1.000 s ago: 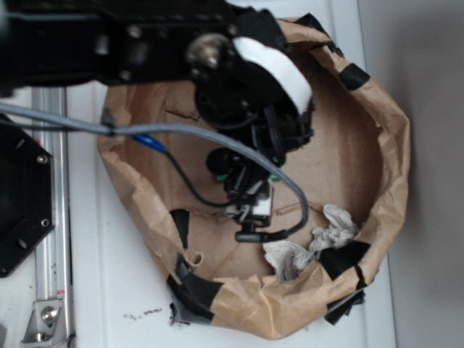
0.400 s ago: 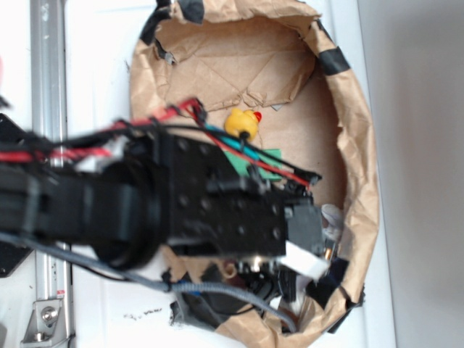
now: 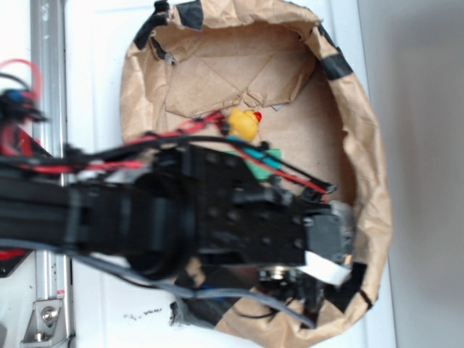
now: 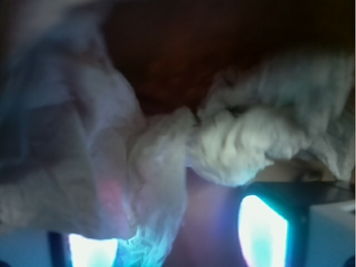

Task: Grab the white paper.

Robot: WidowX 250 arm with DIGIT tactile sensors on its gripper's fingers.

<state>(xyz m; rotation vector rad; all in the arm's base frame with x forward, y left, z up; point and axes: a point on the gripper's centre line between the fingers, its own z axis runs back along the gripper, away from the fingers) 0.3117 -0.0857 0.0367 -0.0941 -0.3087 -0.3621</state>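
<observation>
Close under the wrist camera, the paper [image 4: 222,144] fills the view: crumpled, off-white, tissue-thin, twisted at its middle into a lumpy knot (greyish in the folds). It lies by the bag's [image 3: 366,145] lower right wall. The gripper is still mostly open, and closing. Farther back sits a duck [image 3: 243,123].

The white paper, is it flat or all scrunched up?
Scrunched up. In the wrist view the white paper is a lumpy, twisted wad full of folds.

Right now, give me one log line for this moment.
gripper: low in taped brown paper enclosure | crumpled white paper wad: fills wrist view | grasp: unclear
</observation>
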